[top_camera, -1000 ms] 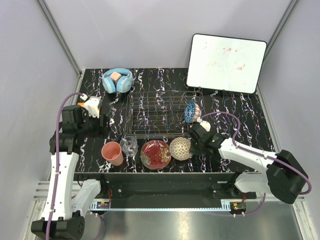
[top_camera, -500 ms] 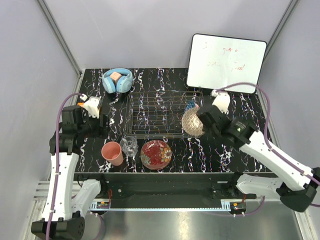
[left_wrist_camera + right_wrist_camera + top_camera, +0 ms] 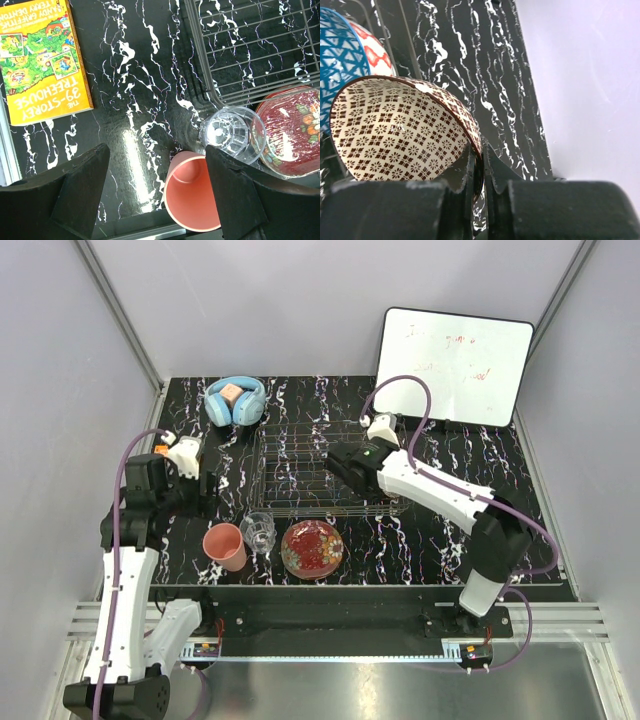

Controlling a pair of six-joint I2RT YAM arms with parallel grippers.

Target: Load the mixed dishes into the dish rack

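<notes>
My right gripper [image 3: 481,167] is shut on the rim of the cream lattice-patterned bowl [image 3: 395,132], held tilted on edge next to the blue patterned bowl [image 3: 337,55]. In the top view this gripper [image 3: 342,463] is over the right part of the dish rack [image 3: 290,465] and hides both bowls. My left gripper [image 3: 156,155] is open above the table, with the salmon-pink cup [image 3: 192,197] well below its fingers. The clear tumbler [image 3: 231,132] and the red floral plate [image 3: 295,130] stand beside the cup, just outside the rack's near edge [image 3: 210,75].
A yellow book [image 3: 42,60] lies left of the rack. Blue headphones [image 3: 235,400] sit at the back left and a whiteboard [image 3: 452,365] leans at the back right. In the top view the cup [image 3: 225,545], tumbler [image 3: 258,530] and plate [image 3: 312,547] line the table's front.
My right gripper has lifted the cream bowl off the front of the table and carried it back over the rack. The left arm has not moved.
</notes>
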